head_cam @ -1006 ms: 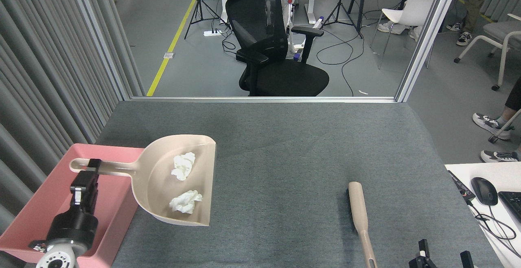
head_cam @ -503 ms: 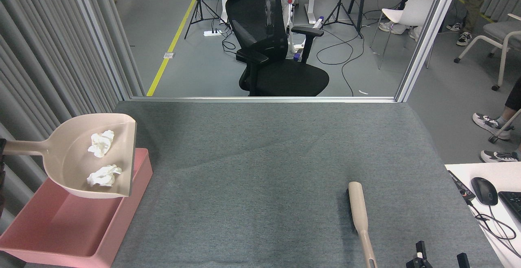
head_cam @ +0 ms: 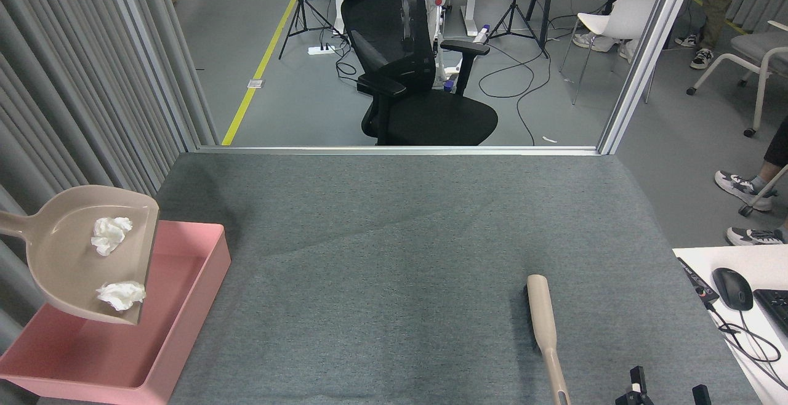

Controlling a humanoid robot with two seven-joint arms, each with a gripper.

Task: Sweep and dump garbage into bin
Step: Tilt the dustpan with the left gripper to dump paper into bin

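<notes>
Head view shows the beige dustpan (head_cam: 68, 257) raised over the pink bin (head_cam: 178, 306) at the table's left edge, tilted so its open lip hangs above the bin's floor. Both tissue wads lie in the pan: one (head_cam: 111, 234) toward the back, the other (head_cam: 120, 295) at the lip. Its handle runs off the left edge, so the left gripper is out of sight. Only the right gripper's (head_cam: 668, 388) fingertips show at the bottom, spread apart and empty, beside the brush (head_cam: 545, 331) lying on the grey table (head_cam: 400, 239).
</notes>
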